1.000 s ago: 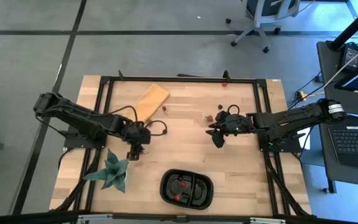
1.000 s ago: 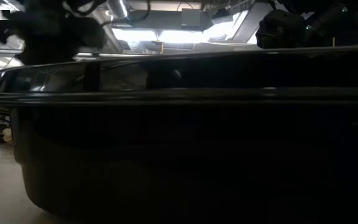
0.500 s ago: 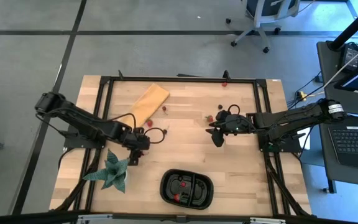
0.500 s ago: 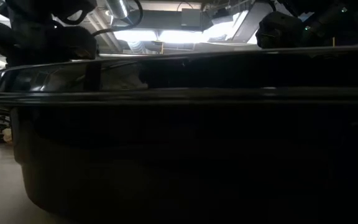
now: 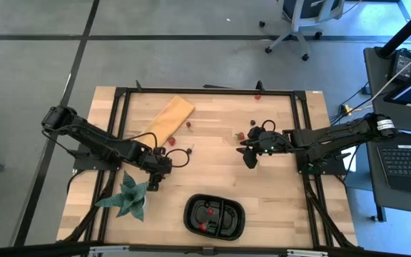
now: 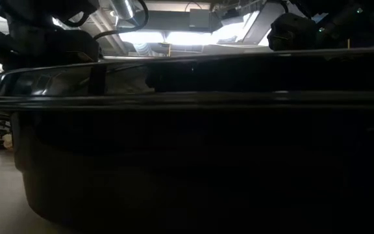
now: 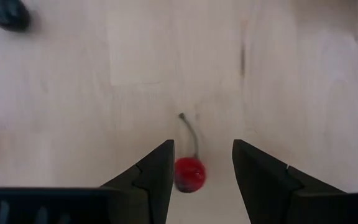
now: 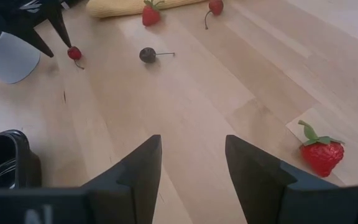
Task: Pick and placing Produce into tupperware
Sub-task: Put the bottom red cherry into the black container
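A red cherry (image 7: 189, 174) with a thin stem lies on the wooden table (image 5: 212, 171). My left gripper (image 7: 202, 149) points down over it, open, with one finger on either side; whether a finger touches the cherry, I cannot tell. In the high view this gripper (image 5: 153, 184) stands left of centre, up and to the left of the black tupperware tray (image 5: 215, 215), which holds a few red fruits. My right gripper (image 5: 250, 161) hovers open at the right with nothing between its fingers (image 8: 191, 146). A strawberry (image 8: 321, 154) and a dark cherry (image 8: 146, 55) lie loose on the table.
A green spiky plant (image 5: 128, 196) stands close to the left gripper's near-left side. A yellow-orange cloth (image 5: 171, 116) lies at the back left with more fruit (image 5: 189, 125) beside it. The tray's dark wall (image 6: 200, 149) fills the low view.
My left gripper has come down and a little toward the table's near edge, onto the spot where the red cherry lies. Its fingers have kept the same gap.
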{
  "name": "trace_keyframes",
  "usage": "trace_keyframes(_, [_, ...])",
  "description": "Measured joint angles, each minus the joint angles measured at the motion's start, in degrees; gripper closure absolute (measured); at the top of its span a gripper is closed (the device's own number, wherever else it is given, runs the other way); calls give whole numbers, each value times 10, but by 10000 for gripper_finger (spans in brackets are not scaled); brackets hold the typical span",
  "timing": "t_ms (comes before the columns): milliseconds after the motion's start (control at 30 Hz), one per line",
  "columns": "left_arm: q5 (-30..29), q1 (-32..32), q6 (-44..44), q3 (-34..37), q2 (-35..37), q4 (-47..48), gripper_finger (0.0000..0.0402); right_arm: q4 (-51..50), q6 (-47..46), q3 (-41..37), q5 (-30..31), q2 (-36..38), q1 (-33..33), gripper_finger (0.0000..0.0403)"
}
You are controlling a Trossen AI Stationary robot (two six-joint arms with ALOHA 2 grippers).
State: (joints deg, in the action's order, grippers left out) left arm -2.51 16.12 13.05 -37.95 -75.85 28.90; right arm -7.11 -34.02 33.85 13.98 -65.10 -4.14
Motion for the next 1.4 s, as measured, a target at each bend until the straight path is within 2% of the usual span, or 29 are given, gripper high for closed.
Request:
trace_keyframes(167, [-21,0,-1,0,0,7,247,0,0,0,0,0,0,222])
trace_keyframes(567, [-23,0,-2,0,-1,20,247,0,0,0,0,0,0,222])
trace_keyframes(1033, [-14,0,-2,-2,-95,14,247,-1,0,0,0,0,0,222])
trace_keyframes(1400, [-8,0,-2,-2,-103,16,247,-1,0,0,0,0,0,222])
